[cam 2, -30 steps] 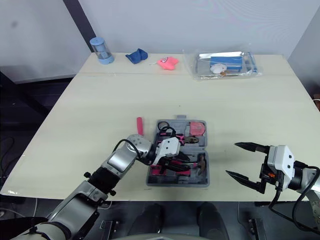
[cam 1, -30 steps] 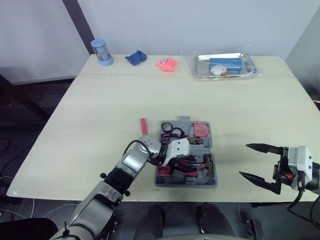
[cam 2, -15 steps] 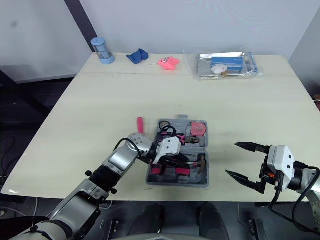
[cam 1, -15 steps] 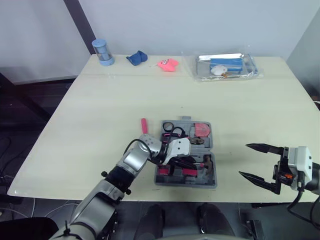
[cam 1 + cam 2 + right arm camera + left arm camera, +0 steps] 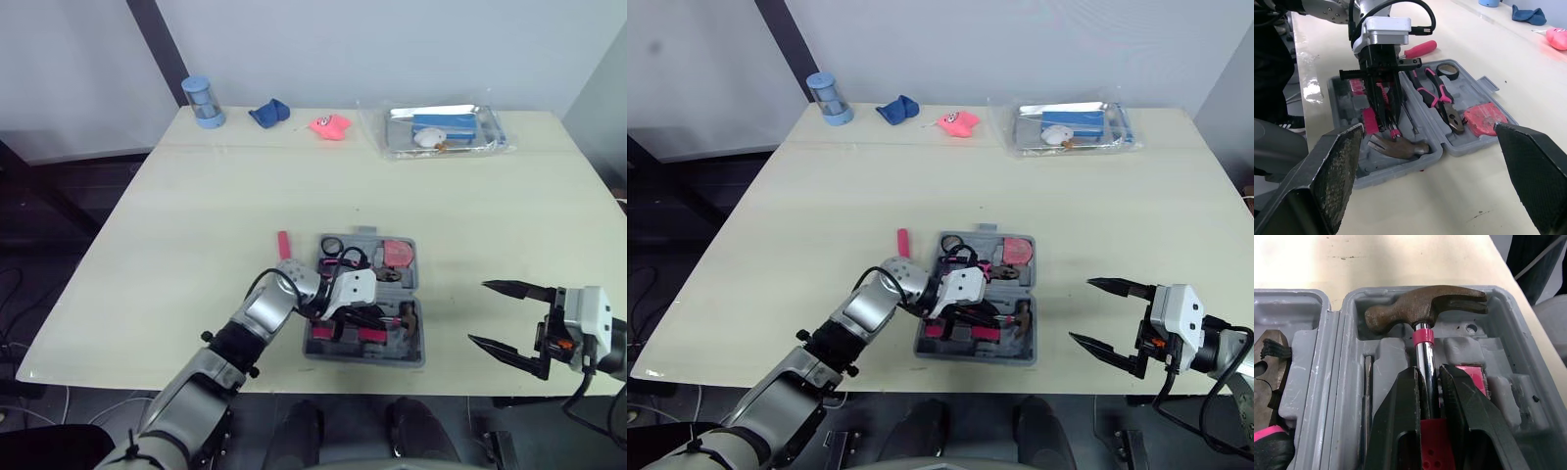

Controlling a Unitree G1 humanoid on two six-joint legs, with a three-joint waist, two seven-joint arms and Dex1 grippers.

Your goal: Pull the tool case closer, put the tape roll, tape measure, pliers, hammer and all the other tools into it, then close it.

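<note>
The grey tool case lies open near the table's front edge. Its far half holds the black tape roll, pink-handled pliers and the red tape measure. My left gripper is inside the near half, shut on the hammer's steel shaft just below the brown head, which rests in its moulded slot. A pink-handled screwdriver lies on the table just left of the case. My right gripper hangs open and empty to the right of the case.
Along the table's far edge stand a blue cup, a blue cloth, a pink toy and a clear bag with a metal tray. The front table edge runs just below the case.
My left gripper has shifted slightly to the right over the case's near half, still holding the hammer. The right gripper has not moved.
</note>
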